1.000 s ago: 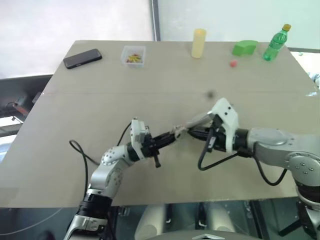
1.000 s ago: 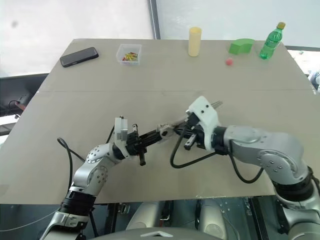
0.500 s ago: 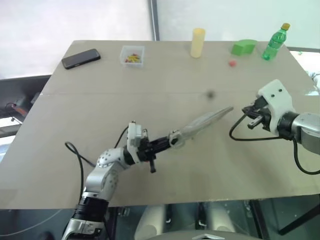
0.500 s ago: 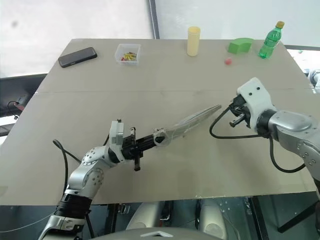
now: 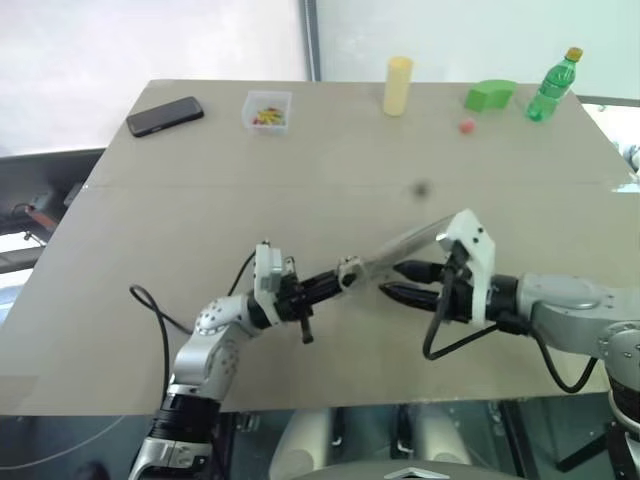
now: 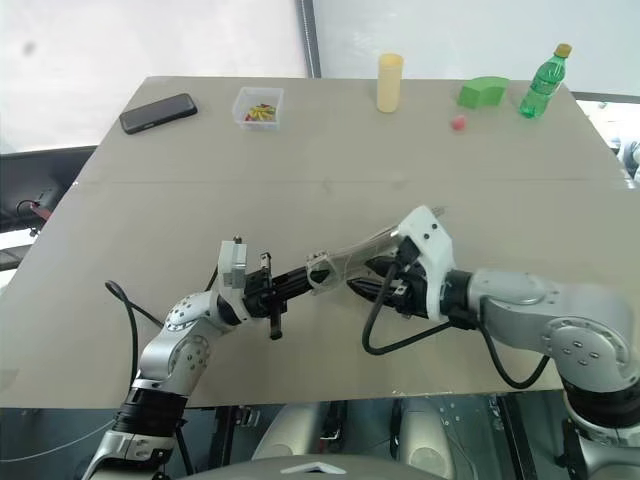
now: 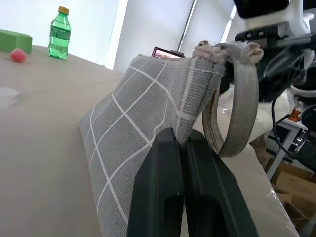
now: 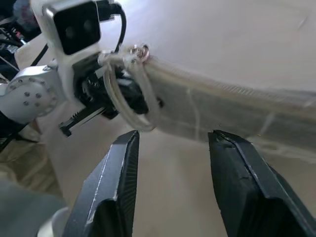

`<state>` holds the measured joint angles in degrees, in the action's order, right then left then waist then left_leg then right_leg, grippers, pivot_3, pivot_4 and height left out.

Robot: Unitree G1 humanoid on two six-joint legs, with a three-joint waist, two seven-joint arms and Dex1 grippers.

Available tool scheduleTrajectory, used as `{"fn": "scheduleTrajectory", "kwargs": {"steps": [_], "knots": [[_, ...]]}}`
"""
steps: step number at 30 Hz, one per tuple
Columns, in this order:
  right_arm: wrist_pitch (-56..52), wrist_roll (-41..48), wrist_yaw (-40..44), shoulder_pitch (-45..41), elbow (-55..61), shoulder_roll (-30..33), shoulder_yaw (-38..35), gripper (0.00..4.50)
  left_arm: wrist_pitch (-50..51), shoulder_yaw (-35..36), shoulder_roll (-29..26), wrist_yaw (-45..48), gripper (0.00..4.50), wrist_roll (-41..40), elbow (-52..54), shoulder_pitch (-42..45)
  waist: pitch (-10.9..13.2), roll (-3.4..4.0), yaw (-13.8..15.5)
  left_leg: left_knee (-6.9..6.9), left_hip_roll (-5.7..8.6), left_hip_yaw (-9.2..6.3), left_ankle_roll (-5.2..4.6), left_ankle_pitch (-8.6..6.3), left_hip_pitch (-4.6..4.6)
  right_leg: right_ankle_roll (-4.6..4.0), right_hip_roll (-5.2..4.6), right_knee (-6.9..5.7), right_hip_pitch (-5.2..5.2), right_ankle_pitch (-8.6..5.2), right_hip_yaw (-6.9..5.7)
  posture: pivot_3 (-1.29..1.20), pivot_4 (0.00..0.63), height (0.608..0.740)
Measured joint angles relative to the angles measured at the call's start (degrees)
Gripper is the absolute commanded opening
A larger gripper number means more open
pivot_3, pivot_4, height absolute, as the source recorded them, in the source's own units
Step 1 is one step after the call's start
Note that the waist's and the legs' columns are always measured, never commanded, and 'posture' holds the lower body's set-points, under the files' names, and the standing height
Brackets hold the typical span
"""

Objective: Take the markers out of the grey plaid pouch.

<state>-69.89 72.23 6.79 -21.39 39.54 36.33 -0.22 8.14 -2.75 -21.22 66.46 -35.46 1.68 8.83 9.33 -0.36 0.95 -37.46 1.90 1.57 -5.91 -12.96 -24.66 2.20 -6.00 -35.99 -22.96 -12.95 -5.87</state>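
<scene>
The grey plaid pouch (image 5: pixel 398 246) hangs slanted above the table's middle, its far end low by the white housing of my right wrist. My left gripper (image 5: pixel 332 280) is shut on the pouch's near corner; in the left wrist view the black fingers (image 7: pixel 170 163) pinch the checked fabric (image 7: pixel 133 133) beside a grey strap loop (image 7: pixel 242 113). My right gripper (image 5: pixel 396 282) stands open just below the pouch's near end, its fingers (image 8: pixel 123 163) spread under the loop (image 8: pixel 129 89) and touching nothing. The markers are hidden.
Along the table's far edge lie a black phone (image 5: pixel 165 116), a clear box of small coloured bits (image 5: pixel 267 110), a yellow cylinder (image 5: pixel 398 85), a green block (image 5: pixel 490 95), a red ball (image 5: pixel 466 126) and a green bottle (image 5: pixel 553 85).
My right gripper left the pouch, swung out to the right, then came back beside the pouch's near end with its fingers now open. The left gripper kept its hold in place.
</scene>
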Motion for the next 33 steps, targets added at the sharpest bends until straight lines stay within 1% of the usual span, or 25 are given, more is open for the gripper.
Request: {"fn": "scheduleTrajectory", "kwargs": {"steps": [4, 6, 8, 9, 10, 11, 13, 14, 17, 20, 23, 27, 29, 33], "knots": [[0.06, 0.09, -1.17, -0.3, -2.26, -1.69, 1.31, 2.34, 0.0, 0.02, 0.09, 0.0, 0.0, 0.06, 0.0, 0.03, 0.0, 0.01, -0.04, 0.0, -0.01, 0.0, 0.01, 0.0, 0.0, 0.0, 0.03, 0.0, 0.0, 0.0, 0.0, 0.0, 0.15, 0.74], [0.27, 0.27, -2.3, -1.61, -4.79, -5.54, 2.76, 2.34, -0.01, -0.01, 0.18, 0.01, 0.0, 0.38, 0.03, 0.06, -0.01, 0.02, -0.09, 0.0, -0.01, 0.0, 0.01, 0.01, 0.01, 0.0, 0.05, -0.01, 0.0, 0.01, 0.01, 0.0, 0.15, 0.74], [0.3, 0.55, -2.64, -2.0, -5.31, -6.44, 3.27, 2.34, -0.01, 0.0, 0.23, 0.01, 0.0, 0.44, 0.06, -0.04, -0.01, 0.02, -0.09, 0.0, -0.01, 0.0, 0.01, 0.01, 0.01, 0.0, 0.07, -0.02, 0.0, 0.01, 0.01, 0.0, 0.15, 0.74], [0.43, 1.03, -3.17, -2.56, -6.41, -7.98, 3.32, 1.95, -0.01, 0.0, 0.26, 0.0, 0.0, 0.46, 0.09, -0.08, -0.01, 0.02, -0.09, 0.0, -0.01, 0.0, 0.01, 0.01, 0.01, 0.0, 0.08, -0.02, 0.0, 0.01, 0.01, 0.0, 0.15, 0.74], [0.59, 1.27, -3.48, -2.76, -6.94, -8.8, 3.37, 1.83, -0.02, 0.0, 0.29, -0.01, 0.0, 0.46, 0.15, -0.06, -0.01, 0.03, -0.06, 0.0, -0.01, 0.0, 0.01, 0.01, 0.01, 0.0, 0.08, -0.02, -0.01, 0.01, 0.01, 0.0, 0.15, 0.74], [0.59, 1.77, -3.88, -2.85, -7.3, -9.41, 3.49, 1.54, -0.04, 0.06, 0.27, -0.02, 0.0, 0.47, 0.41, -0.15, -0.01, 0.02, -0.01, 0.0, -0.01, 0.0, 0.01, 0.01, 0.0, 0.0, 0.08, -0.02, 0.0, 0.01, 0.01, 0.0, 0.15, 0.74], [0.58, 2.56, -4.61, -3.09, -7.93, -9.88, 3.58, 0.81, -0.04, 0.04, 0.28, -0.07, 0.0, 0.52, 0.65, -0.17, -0.01, 0.03, -0.04, 0.0, 0.0, 0.01, 0.05, 0.03, 0.0, 0.0, 0.08, -0.02, 0.0, 0.01, 0.04, 0.0, 0.15, 0.74], [0.58, 2.73, -5.01, -3.22, -8.09, -9.74, 3.56, 0.09, -0.04, 0.02, 0.28, -0.14, 0.0, 0.56, 0.95, -0.21, -0.01, 0.03, -0.05, 0.0, 0.01, 0.01, 0.05, 0.03, 0.0, 0.0, 0.09, -0.02, 0.0, 0.01, 0.04, 0.0, 0.15, 0.74], [0.57, 3.55, -5.48, -3.24, -8.08, -8.93, 3.43, 0.09, -0.03, -0.02, 0.29, -0.29, 0.0, 0.59, 1.26, -0.23, -0.01, 0.03, -0.04, 0.0, 0.01, 0.01, 0.04, 0.03, 0.01, 0.01, 0.1, -0.02, 0.0, 0.02, 0.04, 0.0, 0.15, 0.74], [0.55, 2.89, -6.38, -3.11, -7.64, -3.59, 0.61, 0.09, 0.02, -0.07, 0.31, -0.53, 0.0, 0.72, 1.51, -0.41, 0.0, 0.03, 0.0, 0.0, 0.02, 0.02, 0.03, 0.02, 0.0, 0.01, 0.1, -0.02, 0.0, 0.02, 0.06, 0.0, 0.15, 0.74], [0.56, 1.96, -6.88, -3.05, -6.78, -0.68, -0.85, 0.09, 0.06, -0.13, 0.31, -0.62, 0.0, 0.74, 1.73, -0.43, 0.0, 0.04, -0.04, 0.0, 0.0, 0.02, 0.01, 0.01, 0.01, 0.02, 0.11, -0.02, 0.0, 0.02, 0.06, 0.0, 0.15, 0.74], [0.28, -2.25, -8.66, -2.92, -7.15, 7.24, -5.57, 0.09, 0.24, -0.19, 0.25, -0.53, 0.0, 0.74, 2.18, -0.73, 0.0, 0.04, 0.05, 0.0, 0.0, 0.03, 0.04, 0.03, -0.01, 0.02, 0.1, -0.01, 0.0, 0.02, 0.05, 0.0, 0.15, 0.74], [0.05, -4.22, -9.28, -2.91, -7.51, 9.52, -7.39, 0.09, 0.3, -0.2, 0.2, -0.43, 0.0, 0.74, 2.2, -0.74, 0.0, 0.04, 0.03, 0.0, 0.0, 0.04, 0.04, 0.03, 0.0, 0.02, 0.1, -0.01, 0.0, 0.02, 0.06, 0.0, 0.15, 0.74], [-0.94, -8.76, -9.6, -2.64, -9.09, 13.38, -8.09, 0.09, 0.37, -0.22, 0.18, -0.21, 0.0, 0.74, 2.23, -0.8, -0.01, 0.04, 0.02, 0.0, -0.02, 0.04, 0.03, 0.03, 0.0, 0.02, 0.1, -0.01, 0.0, 0.02, 0.06, 0.0, 0.15, 0.74]]}}
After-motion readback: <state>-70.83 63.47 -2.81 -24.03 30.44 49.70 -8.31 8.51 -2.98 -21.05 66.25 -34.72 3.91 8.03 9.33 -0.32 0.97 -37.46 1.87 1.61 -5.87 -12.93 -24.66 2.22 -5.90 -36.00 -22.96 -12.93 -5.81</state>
